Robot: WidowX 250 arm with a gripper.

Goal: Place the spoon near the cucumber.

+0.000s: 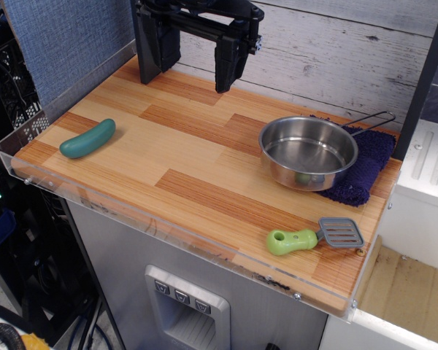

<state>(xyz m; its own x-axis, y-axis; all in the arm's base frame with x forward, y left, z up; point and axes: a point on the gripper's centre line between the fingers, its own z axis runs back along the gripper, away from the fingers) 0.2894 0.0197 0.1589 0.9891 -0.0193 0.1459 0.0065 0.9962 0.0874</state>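
The spoon, with a lime-green handle and a grey slotted head, lies flat near the front right corner of the wooden tabletop. The dark teal-green cucumber lies at the far left of the table, near the left edge. My black gripper hangs at the back of the table, above the wood and far from both the spoon and the cucumber. Its jaws stand apart with nothing between them.
A steel pan with a wire handle sits at the right, partly on a dark purple cloth. A clear acrylic lip runs along the front and left edges. A plank wall stands behind the table.
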